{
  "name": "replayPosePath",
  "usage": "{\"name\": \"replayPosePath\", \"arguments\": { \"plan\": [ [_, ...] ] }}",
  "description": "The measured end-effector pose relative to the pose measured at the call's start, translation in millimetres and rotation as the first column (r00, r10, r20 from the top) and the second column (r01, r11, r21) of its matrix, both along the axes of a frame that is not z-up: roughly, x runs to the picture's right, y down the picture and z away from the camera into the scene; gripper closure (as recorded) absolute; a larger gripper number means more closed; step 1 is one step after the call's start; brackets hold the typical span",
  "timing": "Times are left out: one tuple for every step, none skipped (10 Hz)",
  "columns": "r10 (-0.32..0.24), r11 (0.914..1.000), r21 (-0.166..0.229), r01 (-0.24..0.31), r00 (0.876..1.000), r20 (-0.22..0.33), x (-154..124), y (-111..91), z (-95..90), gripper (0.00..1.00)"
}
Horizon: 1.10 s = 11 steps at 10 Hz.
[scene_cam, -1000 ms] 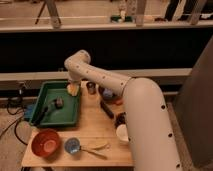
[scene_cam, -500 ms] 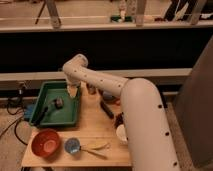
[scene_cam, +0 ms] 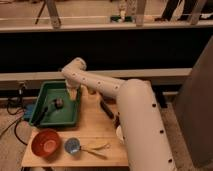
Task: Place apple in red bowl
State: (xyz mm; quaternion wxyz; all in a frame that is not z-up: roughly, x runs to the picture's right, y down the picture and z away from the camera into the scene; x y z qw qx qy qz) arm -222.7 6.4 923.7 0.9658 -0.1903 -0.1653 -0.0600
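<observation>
Apple (scene_cam: 58, 103) near claw (scene_cam: 73, 94), in tray (scene_cam: 63, 116)

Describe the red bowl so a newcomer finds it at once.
Start at the wooden table and its green tray, over whose right side the end effector hangs. In front of the tray, at the table's near left corner in the view, sits the red bowl. It is wider than the small blue bowl beside it and the only red thing there.
</observation>
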Motion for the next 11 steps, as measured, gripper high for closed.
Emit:
{"name": "replayPosePath", "arguments": {
  "plan": [
    [-0.001,1.0,-0.001,0.001,1.0,0.001,-1.5,1.8,1.8,0.2],
    [-0.001,1.0,-0.001,0.001,1.0,0.002,-1.6,2.1,3.7,0.2],
    [-0.006,1.0,0.0,0.006,1.0,0.007,-3.3,2.8,5.9,0.2],
    [-0.012,0.9999,0.0,0.012,1.0,0.012,-5.8,3.3,7.5,0.2],
    [-0.015,0.9999,0.0,0.015,1.0,0.016,-7.9,3.9,8.9,0.2],
    [-0.02,0.9998,0.002,0.02,1.0,0.019,-10.4,3.8,11.8,0.2],
    [-0.023,0.9997,0.002,0.023,1.0,0.019,-10.5,3.5,13.8,0.2],
    [-0.027,0.9996,0.002,0.026,0.999,0.019,-11.1,3.5,15.9,0.2],
    [-0.03,0.9995,-0.001,0.03,0.999,0.016,-11.1,3.8,18.9,0.2],
    [-0.034,0.9994,-0.003,0.034,0.999,0.013,-10.7,3.9,21.9,0.2],
    [-0.036,0.9993,-0.006,0.036,0.999,0.007,-9.2,4.0,25.2,0.2]
  ]
}}
